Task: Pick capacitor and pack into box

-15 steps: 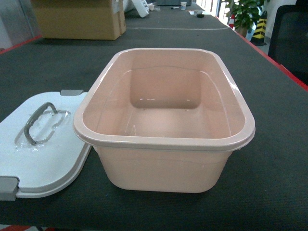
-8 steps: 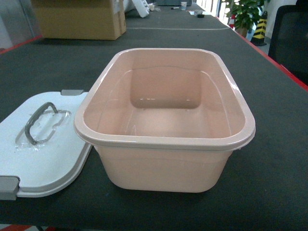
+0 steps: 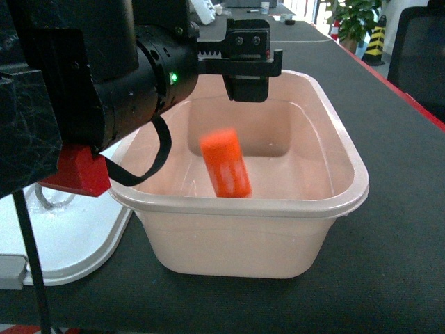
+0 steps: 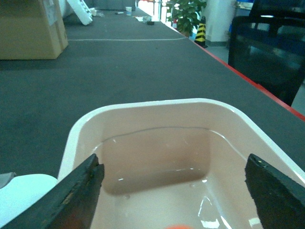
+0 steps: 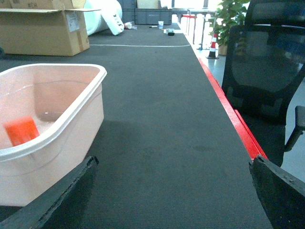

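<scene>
Orange capacitor (image 3: 225,164) sits blurred inside the box (image 3: 334,209); left pincer (image 4: 174,183) gapes wide above, holding nothing.

Capacitor (image 3: 225,165) motion-blurred inside box (image 3: 348,202). Left arm hides the box's left rim and the upper part of the lid (image 3: 76,243). Left wrist view crops capacitor to a sliver.

A dark table (image 3: 403,229) carries the box (image 3: 236,240) and lid (image 3: 76,243).
</scene>
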You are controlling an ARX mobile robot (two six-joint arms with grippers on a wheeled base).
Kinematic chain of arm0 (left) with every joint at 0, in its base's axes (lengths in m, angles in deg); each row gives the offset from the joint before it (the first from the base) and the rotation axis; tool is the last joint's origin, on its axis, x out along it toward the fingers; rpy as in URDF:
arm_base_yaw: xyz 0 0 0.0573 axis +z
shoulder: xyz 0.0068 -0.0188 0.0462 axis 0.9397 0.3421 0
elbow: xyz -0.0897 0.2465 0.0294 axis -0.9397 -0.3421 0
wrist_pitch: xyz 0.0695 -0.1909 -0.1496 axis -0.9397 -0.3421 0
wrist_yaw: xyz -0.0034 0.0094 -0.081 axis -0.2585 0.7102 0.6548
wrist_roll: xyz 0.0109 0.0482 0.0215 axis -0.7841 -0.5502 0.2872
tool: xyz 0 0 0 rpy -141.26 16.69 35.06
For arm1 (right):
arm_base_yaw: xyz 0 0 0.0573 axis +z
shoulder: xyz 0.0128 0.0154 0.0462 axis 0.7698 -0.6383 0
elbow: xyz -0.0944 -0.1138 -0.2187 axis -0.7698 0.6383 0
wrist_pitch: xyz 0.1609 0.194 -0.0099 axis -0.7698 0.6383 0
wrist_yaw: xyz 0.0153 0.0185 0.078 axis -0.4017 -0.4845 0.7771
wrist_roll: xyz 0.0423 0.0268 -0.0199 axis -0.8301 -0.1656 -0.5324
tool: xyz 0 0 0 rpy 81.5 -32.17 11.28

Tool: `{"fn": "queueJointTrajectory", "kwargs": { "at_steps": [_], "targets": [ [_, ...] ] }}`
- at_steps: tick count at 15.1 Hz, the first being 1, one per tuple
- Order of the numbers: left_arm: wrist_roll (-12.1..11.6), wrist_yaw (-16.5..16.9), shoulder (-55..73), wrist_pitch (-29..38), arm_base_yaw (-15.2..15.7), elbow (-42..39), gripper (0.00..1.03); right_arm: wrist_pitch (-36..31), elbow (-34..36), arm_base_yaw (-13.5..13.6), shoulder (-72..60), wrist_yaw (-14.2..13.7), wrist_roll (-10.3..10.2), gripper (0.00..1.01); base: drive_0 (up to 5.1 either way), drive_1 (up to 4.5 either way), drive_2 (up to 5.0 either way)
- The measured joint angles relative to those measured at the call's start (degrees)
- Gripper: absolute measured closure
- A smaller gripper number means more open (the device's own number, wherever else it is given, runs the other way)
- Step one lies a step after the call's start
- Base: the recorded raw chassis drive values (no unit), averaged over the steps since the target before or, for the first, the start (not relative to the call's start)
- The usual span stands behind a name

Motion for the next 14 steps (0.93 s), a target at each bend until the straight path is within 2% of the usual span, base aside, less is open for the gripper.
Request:
{"fn": "queueJointTrajectory", "kwargs": {
  "at_steps": [1, 3, 4, 6, 7, 9, 10, 12, 14],
  "targets": [
    [-0.13, -0.22, -0.02, 0.11, 0.28, 0.0, 0.03, -0.04, 0.0, 0.0, 0.0, 0.0, 0.0, 0.03, 0.0, 0.0, 0.0],
    [-1.01, 4.44, -1.27, 5.73, 2.05, -2.91, 0.05, -0.02, 0.0, 0.0, 0.0, -0.02, 0.0, 0.03, 0.0, 0.0, 0.0],
    [-1.03, 5.05, -4.39, 5.86, 5.11, -5.64, 0.05, 0.0, 0.0, 0.0, 0.0, -0.02, -0.02, 0.03, 0.0, 0.0, 0.0],
    [-3.23, 4.61, -8.24, 11.56, 16.68, -9.51, 0.05, 0.0, 0.0, 0.0, 0.0, -0.02, 0.0, 0.03, 0.0, 0.0, 0.0],
    [-3.91, 5.62, -6.73, 11.3, 22.47, -10.54, 0.05, -0.02, 0.0, 0.0, 0.0, 0.0, 0.0, 0.03, 0.0, 0.0, 0.0],
    [-3.93, 7.21, -0.15, 8.26, 28.17, -9.7, 0.05, -0.02, 0.0, 0.0, 0.0, -0.02, 0.0, 0.03, 0.0, 0.0, 0.0],
    [-3.72, 7.17, 5.25, 7.96, 29.62, -7.74, 0.05, 0.0, 0.0, 0.0, 0.0, -0.02, 0.0, 0.03, 0.0, 0.0, 0.0],
    [-4.0, 5.86, 11.32, 7.61, 30.01, -4.13, 0.05, -0.02, 0.0, 0.0, 0.0, 0.0, 0.0, 0.03, 0.0, 0.0, 0.0],
    [-4.44, 6.21, 16.81, 4.9, 30.12, -0.57, 0.05, 0.0, 0.0, 0.0, 0.0, -0.02, 0.0, 0.03, 0.0, 0.0, 0.0]
  ]
}}
